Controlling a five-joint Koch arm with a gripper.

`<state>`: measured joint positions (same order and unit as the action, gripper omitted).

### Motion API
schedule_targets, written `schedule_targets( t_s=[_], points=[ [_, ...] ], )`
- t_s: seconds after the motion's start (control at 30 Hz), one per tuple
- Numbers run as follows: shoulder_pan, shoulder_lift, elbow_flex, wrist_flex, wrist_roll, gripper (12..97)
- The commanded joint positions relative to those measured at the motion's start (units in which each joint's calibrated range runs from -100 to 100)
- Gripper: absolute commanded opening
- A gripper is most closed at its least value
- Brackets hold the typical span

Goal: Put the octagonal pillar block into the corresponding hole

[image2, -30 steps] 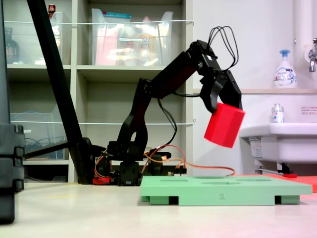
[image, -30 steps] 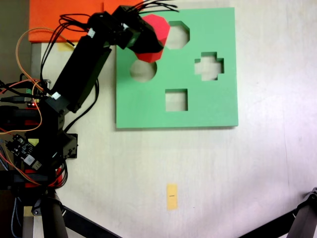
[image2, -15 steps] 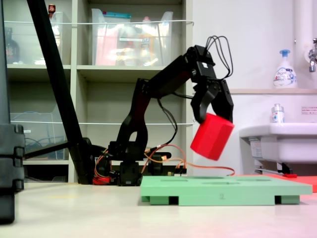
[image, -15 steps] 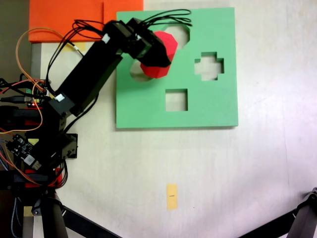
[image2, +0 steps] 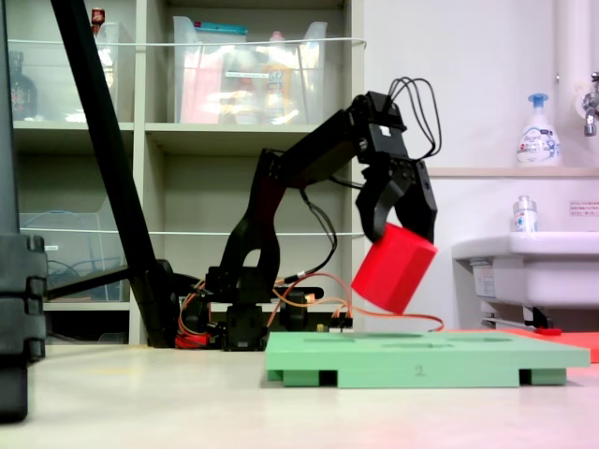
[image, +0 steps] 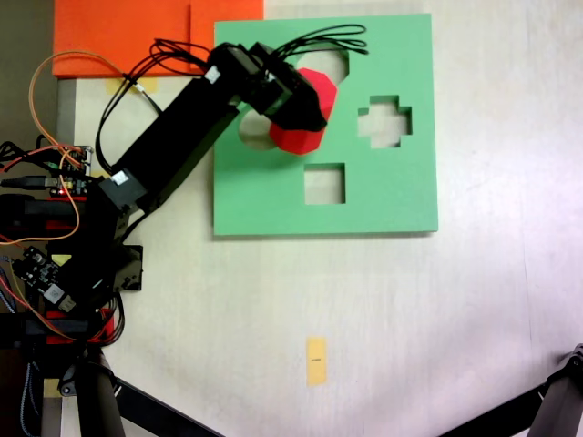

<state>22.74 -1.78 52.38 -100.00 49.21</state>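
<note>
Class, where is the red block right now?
The gripper holds the red block tilted in the air above the green board, between the round and cross cutouts.

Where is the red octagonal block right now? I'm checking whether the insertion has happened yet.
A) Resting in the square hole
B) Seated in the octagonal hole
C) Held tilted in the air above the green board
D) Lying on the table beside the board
C: in a fixed view the tool grips the red octagonal block tilted, with clear space between it and the green board.
</note>
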Motion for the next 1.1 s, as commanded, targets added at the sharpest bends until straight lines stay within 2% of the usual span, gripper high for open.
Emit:
schedule_targets(
  t_s=[0.0, 1.07],
  points=[
    [0.15, -1.15, 3.76, 0.00, -0.44, 24.6],
    [1.51, 1.22, 5.65, 24.27, -0.15, 24.8]
  ],
)
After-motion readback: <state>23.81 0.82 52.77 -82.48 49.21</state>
